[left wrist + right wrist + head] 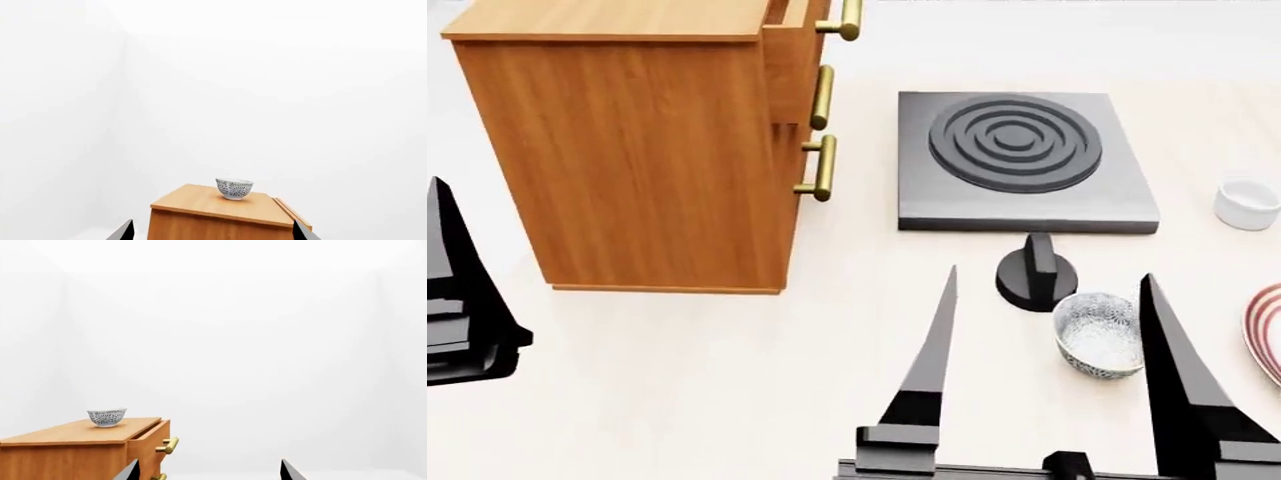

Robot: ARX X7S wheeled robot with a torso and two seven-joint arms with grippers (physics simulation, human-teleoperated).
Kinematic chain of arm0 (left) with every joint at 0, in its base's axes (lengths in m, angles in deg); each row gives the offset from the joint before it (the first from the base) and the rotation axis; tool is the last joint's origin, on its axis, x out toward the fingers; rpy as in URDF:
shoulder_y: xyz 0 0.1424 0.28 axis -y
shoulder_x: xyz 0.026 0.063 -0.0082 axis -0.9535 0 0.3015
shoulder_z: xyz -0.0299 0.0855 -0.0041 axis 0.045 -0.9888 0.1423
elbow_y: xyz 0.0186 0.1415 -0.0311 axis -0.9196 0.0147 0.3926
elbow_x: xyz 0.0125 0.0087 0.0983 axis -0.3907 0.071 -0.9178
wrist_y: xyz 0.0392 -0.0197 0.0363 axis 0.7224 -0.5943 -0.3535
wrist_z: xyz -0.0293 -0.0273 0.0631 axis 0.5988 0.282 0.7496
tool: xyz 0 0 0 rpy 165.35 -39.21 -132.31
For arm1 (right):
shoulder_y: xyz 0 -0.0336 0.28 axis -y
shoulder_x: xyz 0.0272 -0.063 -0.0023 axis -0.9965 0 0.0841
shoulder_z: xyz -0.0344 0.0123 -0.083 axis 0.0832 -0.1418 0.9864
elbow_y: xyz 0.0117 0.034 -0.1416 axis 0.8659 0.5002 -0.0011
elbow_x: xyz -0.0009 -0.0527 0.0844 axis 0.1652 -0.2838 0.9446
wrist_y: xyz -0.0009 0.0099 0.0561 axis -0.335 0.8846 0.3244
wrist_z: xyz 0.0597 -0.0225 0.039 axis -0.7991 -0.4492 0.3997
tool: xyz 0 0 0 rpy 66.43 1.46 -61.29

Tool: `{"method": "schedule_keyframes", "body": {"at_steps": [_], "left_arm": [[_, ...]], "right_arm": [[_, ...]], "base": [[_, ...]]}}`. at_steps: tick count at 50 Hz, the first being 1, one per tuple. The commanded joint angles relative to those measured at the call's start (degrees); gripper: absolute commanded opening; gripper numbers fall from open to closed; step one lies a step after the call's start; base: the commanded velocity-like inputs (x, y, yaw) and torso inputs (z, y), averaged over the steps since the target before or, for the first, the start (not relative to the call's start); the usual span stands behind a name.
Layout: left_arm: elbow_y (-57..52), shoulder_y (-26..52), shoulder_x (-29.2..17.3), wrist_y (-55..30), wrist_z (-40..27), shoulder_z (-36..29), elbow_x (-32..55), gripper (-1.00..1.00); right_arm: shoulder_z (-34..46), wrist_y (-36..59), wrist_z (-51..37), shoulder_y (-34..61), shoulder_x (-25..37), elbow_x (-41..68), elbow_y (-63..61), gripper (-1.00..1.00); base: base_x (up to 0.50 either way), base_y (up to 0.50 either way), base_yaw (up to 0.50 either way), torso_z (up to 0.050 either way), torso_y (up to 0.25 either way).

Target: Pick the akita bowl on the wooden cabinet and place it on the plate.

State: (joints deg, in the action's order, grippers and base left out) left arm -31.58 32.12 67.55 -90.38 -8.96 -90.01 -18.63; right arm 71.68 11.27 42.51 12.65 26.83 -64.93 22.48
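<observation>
Akita bowl [234,188] sits low in the frame atop the wooden cabinet [213,220], untouched. Both grippers, left [212,234] and right [208,472], hang empty, fingers spread. Reaching is the step; next, one must rise toward it. Plate [1265,330] peeks at right edge.

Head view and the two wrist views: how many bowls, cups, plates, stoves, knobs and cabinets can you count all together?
Bowls: 2, one on the cabinet top, one on the table
Cup: 1
Plate: 1
Stove plate: 1
Black knob: 1
Wooden cabinet: 1
Total: 7
</observation>
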Motion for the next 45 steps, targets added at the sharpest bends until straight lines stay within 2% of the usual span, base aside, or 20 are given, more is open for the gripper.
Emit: {"method": "schedule_keyframes", "body": {"at_steps": [1,45], "left_arm": [[-0.7,0.3,-0.5,-0.2,-0.7,-0.1,0.7,1.0],[-0.1,0.5,-2.0,0.9,-2.2,-1.3,2.3,1.0]], "right_arm": [[1.7,-0.9,-3.0,0.7,2.9,1.9,-1.7,1.0],[5.0,-2.9,-9.1,2.5,8.0,5.6,-1.4,1.0]], "base": [[0.37,0.0,0.0,0.0,0.0],[0.35,0.0,0.0,0.0,0.0]]}}
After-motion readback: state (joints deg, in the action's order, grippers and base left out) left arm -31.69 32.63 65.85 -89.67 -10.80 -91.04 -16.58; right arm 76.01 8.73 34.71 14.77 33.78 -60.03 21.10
